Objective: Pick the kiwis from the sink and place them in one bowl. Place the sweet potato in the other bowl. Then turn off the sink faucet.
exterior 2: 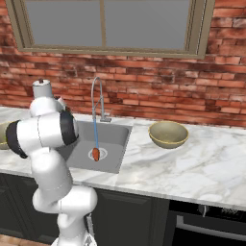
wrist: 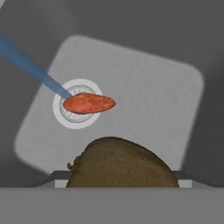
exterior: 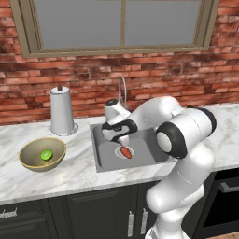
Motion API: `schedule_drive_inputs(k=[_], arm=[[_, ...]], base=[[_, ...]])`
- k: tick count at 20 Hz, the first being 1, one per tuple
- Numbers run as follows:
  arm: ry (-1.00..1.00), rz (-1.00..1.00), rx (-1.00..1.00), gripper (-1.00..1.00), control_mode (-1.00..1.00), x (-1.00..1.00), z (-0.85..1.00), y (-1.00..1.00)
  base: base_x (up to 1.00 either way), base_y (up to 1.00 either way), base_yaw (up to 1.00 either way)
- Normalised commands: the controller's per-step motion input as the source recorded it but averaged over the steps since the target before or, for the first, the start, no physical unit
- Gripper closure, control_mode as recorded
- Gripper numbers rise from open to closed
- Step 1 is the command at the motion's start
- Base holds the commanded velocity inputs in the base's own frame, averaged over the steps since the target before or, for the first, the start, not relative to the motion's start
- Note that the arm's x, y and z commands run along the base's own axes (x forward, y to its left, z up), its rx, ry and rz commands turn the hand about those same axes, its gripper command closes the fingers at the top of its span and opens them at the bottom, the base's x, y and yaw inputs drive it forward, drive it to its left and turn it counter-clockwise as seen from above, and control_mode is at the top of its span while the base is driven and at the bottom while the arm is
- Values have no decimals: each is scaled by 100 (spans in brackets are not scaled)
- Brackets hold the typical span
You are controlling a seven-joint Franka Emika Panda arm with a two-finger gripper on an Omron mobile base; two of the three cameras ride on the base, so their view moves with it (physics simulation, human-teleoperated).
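My gripper [exterior: 120, 139] hangs low inside the sink [exterior: 100, 151], shut on the dark brown kiwi [wrist: 120, 164], which bulges at the bottom of the hand view and hides the fingertips. Under it the orange-red sweet potato [wrist: 89, 103] lies across the round drain [wrist: 65, 118]; it also shows in both base views [exterior: 126, 152] [exterior 2: 96, 153]. The bright green kiwi [exterior: 46, 154] rests in the left olive-gold bowl [exterior: 28, 161]. The other bowl [exterior 2: 168, 133] stands right of the sink and holds nothing. The chrome faucet [exterior 2: 97, 91] is running, and a blue stream [exterior 2: 95, 129] falls onto the sweet potato.
A white paper-towel holder [exterior: 61, 112] stands at the back of the marble counter [exterior: 79, 175], left of the sink. A brick wall and a window rise behind. An oven front [exterior 2: 211, 223] sits below the counter at the right.
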Motion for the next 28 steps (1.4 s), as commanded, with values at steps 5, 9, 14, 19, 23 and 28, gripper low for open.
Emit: schedule_drive_inputs(k=[5,9,14,19,23,28], arm=[[-2,0,0,100,-100,-75,100,0],[-14,0,6,100,-100,-80,88,0],[-17,26,22,100,-100,-91,48,0],[-15,45,29,100,-100,-67,20,0],[-2,40,27,100,-100,-16,27,9],[0,28,19,100,-100,6,34,48]], base=[[0,0,0],[0,0,0],[0,0,0],[0,0,0],[0,0,0],[0,0,0]])
